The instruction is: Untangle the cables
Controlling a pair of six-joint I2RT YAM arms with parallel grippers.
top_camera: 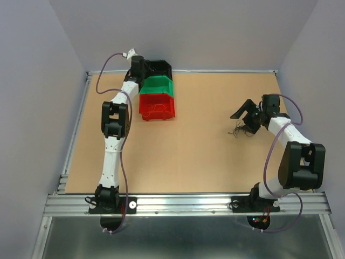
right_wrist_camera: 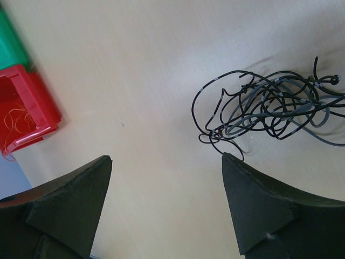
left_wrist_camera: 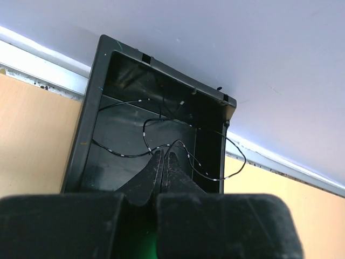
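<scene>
My left gripper hangs over the black bin at the back of the table. Its jaws are shut on a thin black cable that loops across the bin and over its right wall. From above, the left gripper sits at that bin's left end. My right gripper is open and empty, low over the table. A clump of black and grey cables lies just beyond its right finger, on the table well below the tip. From above, the clump lies left of the right gripper.
Three bins stand in a row at the back left: black, green and red. The red bin holds thin orange wires. A metal rail and the rear wall run just behind the black bin.
</scene>
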